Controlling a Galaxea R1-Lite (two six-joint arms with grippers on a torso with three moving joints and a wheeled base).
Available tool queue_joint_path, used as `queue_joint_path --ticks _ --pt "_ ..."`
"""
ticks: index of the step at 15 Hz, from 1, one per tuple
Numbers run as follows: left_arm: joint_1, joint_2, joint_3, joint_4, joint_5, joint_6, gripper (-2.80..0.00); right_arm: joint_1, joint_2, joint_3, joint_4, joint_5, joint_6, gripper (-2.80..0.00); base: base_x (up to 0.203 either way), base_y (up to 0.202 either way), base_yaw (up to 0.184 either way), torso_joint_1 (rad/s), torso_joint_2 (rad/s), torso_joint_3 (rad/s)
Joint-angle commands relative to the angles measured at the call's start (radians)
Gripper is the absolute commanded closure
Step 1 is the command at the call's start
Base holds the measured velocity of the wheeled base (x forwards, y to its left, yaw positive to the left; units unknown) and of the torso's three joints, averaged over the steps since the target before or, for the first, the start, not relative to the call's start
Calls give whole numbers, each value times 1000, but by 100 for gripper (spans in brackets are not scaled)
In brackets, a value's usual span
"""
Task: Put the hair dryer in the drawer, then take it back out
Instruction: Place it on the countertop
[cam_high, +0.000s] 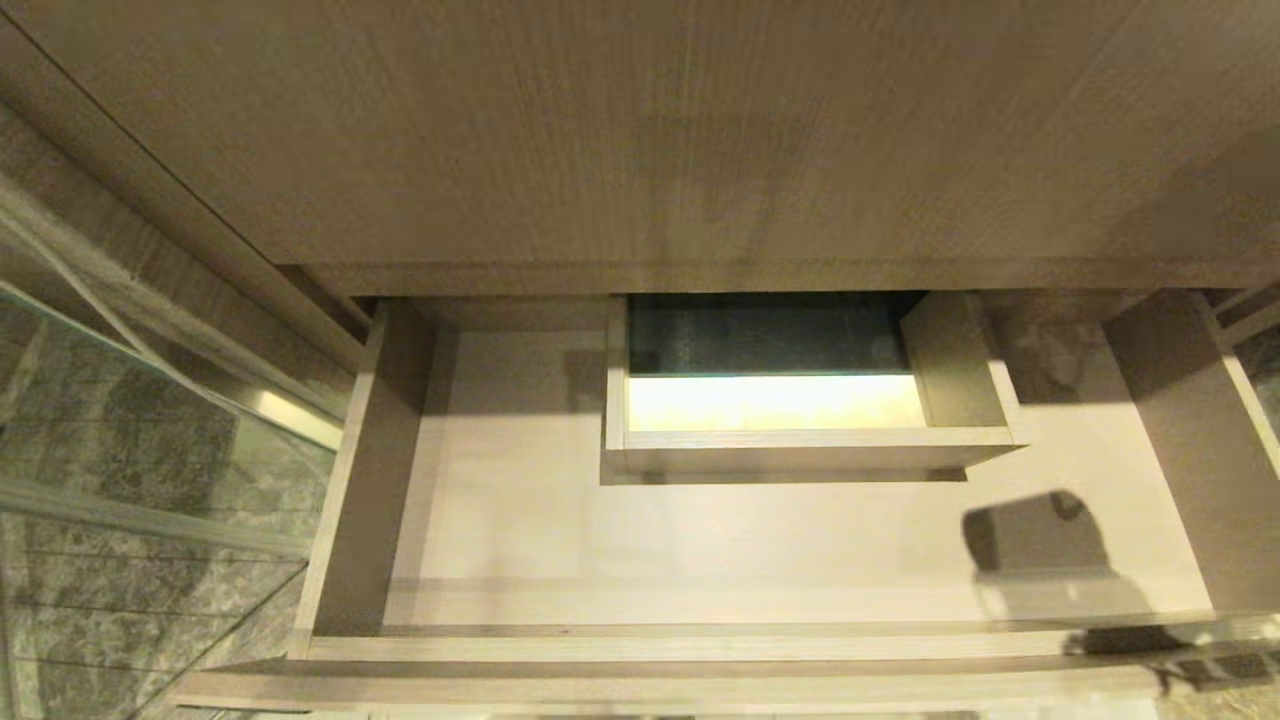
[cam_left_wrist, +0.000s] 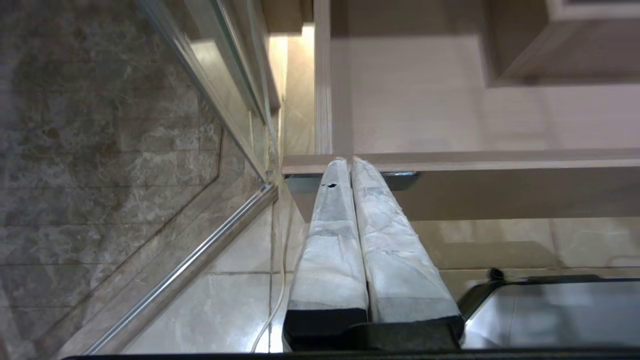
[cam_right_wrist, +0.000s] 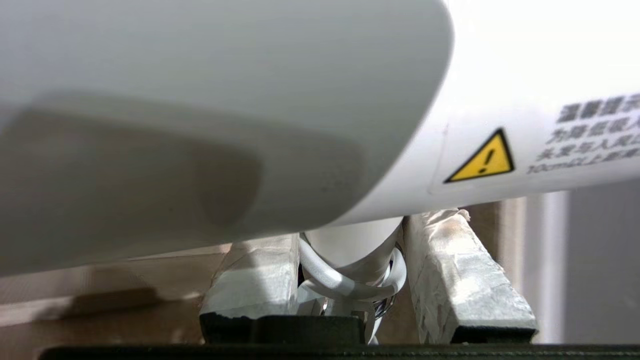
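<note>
The drawer (cam_high: 520, 540) stands pulled out, pale beige, with nothing on its floor in the head view. A boxed cut-out (cam_high: 800, 440) sits at its middle back. In the right wrist view the white hair dryer (cam_right_wrist: 225, 100) fills the frame. Its barrel carries a yellow warning triangle. My right gripper (cam_right_wrist: 350, 227) is shut on the dryer's handle, and the white cord (cam_right_wrist: 345, 287) loops between the fingers. My left gripper (cam_left_wrist: 348, 162) is shut on nothing, parked low by the drawer's (cam_left_wrist: 450, 120) front left corner.
A glass shower panel (cam_high: 120, 420) with a metal rail stands left of the drawer, over marble tiles. The counter front (cam_high: 640, 130) overhangs the drawer's back. A dark shadow (cam_high: 1040, 545) lies on the drawer floor at the right.
</note>
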Motion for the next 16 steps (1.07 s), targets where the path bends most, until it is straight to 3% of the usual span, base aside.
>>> queue_joint_path --ticks 1,16 --pt "0 0 0 0 0 0 0 -1 -4 4 -1 -1 -4 0 0 0 0 41 -438 -252" --pt "0 0 0 0 0 0 0 0 2 9 -27 -1 -6 0 0 0 0 236 -482 -267"
